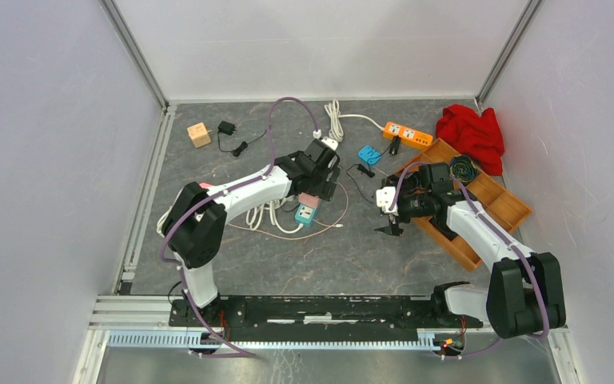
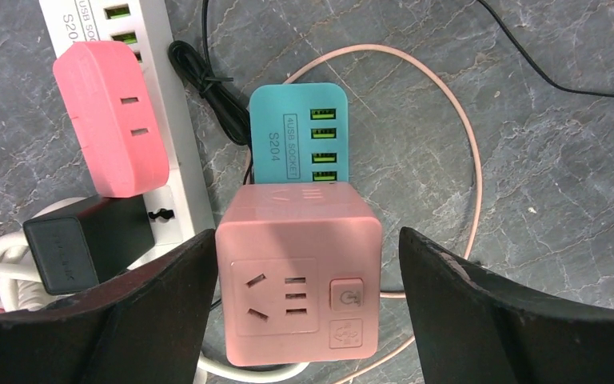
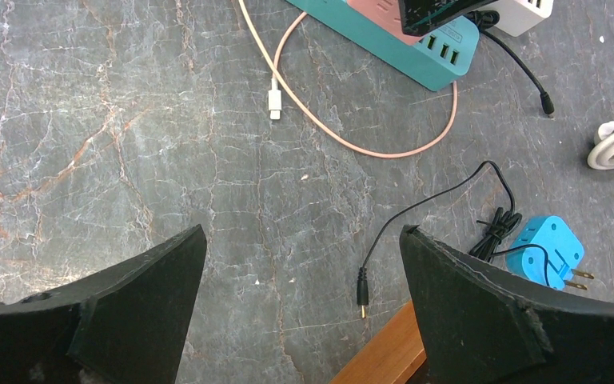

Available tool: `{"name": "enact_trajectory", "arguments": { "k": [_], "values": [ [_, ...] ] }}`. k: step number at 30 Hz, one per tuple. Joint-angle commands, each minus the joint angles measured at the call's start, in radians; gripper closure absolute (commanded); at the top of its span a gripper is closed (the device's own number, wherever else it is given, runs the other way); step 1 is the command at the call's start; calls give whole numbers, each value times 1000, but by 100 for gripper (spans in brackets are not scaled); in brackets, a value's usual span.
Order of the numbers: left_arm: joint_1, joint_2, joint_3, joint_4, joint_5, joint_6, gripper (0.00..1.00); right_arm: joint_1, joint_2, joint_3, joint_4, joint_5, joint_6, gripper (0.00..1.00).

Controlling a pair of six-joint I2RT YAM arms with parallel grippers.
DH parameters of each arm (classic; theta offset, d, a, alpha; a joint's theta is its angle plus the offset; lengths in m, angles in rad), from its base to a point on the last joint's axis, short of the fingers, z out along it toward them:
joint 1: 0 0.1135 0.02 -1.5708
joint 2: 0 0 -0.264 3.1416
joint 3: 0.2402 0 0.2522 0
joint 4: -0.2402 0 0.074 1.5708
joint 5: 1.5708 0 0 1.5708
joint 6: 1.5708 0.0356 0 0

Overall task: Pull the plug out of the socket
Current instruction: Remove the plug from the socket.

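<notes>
Pink cube-shaped plastic plug adapter (image 2: 297, 276): left of table centre, seated on one end of a teal four-port USB power strip (image 2: 300, 132).
Left gripper (image 2: 308, 240): spread, straddling the cube; one finger against one side, the other apart from the opposite side; not clamped.
Right gripper (image 3: 302, 232): spread wide, holding nothing, over bare grey marbled table (image 3: 128, 120), right of centre.
White power strip (image 2: 172, 120), carrying a pink rounded plug (image 2: 112, 120): just beside the teal strip.
Blue plastic plug adapter (image 3: 545, 250): near the right gripper, on its far side.
</notes>
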Motion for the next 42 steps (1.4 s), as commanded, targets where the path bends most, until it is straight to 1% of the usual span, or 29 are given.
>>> {"name": "enact_trajectory", "arguments": {
  "k": [1,13,17,19,22,23,24,25,27,29,31,35,37,40,42],
  "values": [
    [8,8,0,25,19,35,14,-3,7,29,-29,-20,-54,2],
    [9,17,-13,25,25,23,17,-4,11,34,-46,-20,-73,2],
    [8,21,-15,24,25,22,21,-4,13,34,-45,-20,-73,2],
    [9,23,-15,22,22,23,29,-3,13,34,-47,-20,-73,2],
    [9,22,-16,22,26,24,58,-3,18,34,-49,-29,-73,2],
    [10,21,-16,21,26,25,65,-4,21,37,-51,-34,-73,2],
    [10,19,-16,20,27,26,76,-4,25,39,-56,-40,-74,2],
    [10,14,-17,22,28,27,82,-3,28,42,-62,-49,-74,2],
    [9,-2,-23,30,34,27,90,-3,38,48,-75,-71,-77,2],
    [10,-26,-38,56,48,22,95,-3,48,55,-90,-105,-75,2],
    [13,-56,-60,92,77,6,98,-3,64,67,-104,-154,-64,2],
    [23,-121,-128,188,124,-44,98,-4,117,102,-162,-281,-38,2],
    [27,-164,-182,249,153,-78,98,-3,147,118,-166,-337,3,2],
    [31,-217,-249,344,195,-134,98,-3,190,142,-160,-397,83,2],
    [33,-242,-284,401,215,-167,98,-4,220,164,-191,-436,88,2]
  ]
}}
